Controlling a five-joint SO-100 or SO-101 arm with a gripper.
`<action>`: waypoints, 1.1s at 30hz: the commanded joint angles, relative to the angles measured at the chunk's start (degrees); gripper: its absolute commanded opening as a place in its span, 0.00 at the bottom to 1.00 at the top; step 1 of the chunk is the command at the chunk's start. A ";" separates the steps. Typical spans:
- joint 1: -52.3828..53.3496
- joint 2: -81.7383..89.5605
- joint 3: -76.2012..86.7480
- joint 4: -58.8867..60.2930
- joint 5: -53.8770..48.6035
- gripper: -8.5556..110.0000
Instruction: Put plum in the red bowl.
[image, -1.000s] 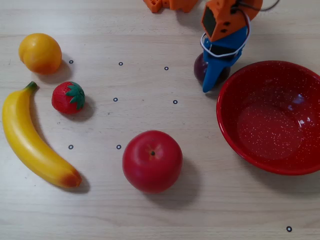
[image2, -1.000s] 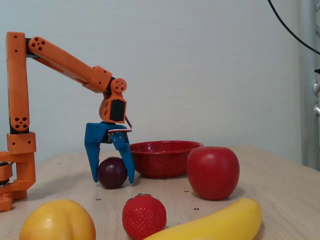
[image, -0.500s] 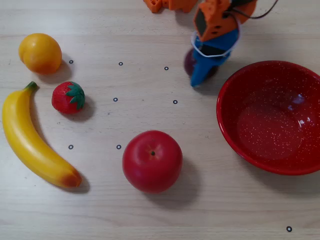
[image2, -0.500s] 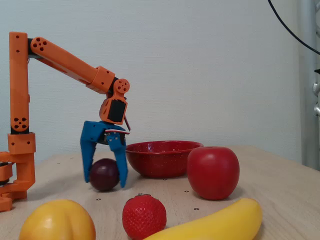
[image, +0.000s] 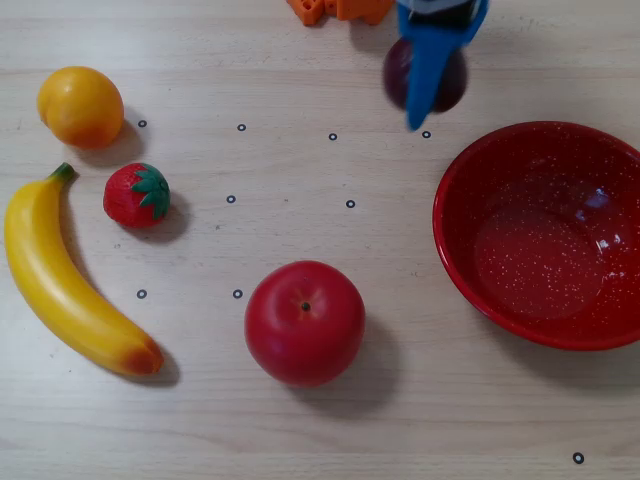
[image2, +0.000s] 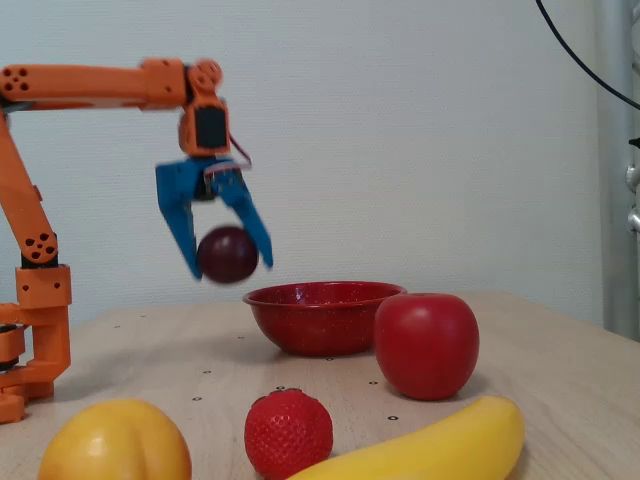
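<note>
On a pale wooden table (image: 420, 420) before a plain white wall: red bowl (image2: 322, 317), apple (image: 304, 322), strawberry (image: 136, 194), banana (image: 62, 281), orange fruit (image: 80, 106). Above the tabletop, just left of the bowl in the fixed view: plum (image2: 228, 254), round, no long axis, pinched between blue gripper (image2: 230, 264) fingers.

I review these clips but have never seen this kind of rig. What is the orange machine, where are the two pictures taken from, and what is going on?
The orange machine is a small robot arm ending in a blue gripper. One camera looks straight down; the fixed view looks across the table from low down. The gripper holds a dark plum in the air, beside the empty red bowl, not yet over it. On the table lie an apple, a strawberry, a banana and an orange fruit.
</note>
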 joint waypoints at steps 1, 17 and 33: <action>3.78 6.86 -7.03 -2.72 6.42 0.07; 10.28 10.46 6.06 -44.30 37.97 0.14; 7.38 1.14 12.83 -52.73 44.30 0.43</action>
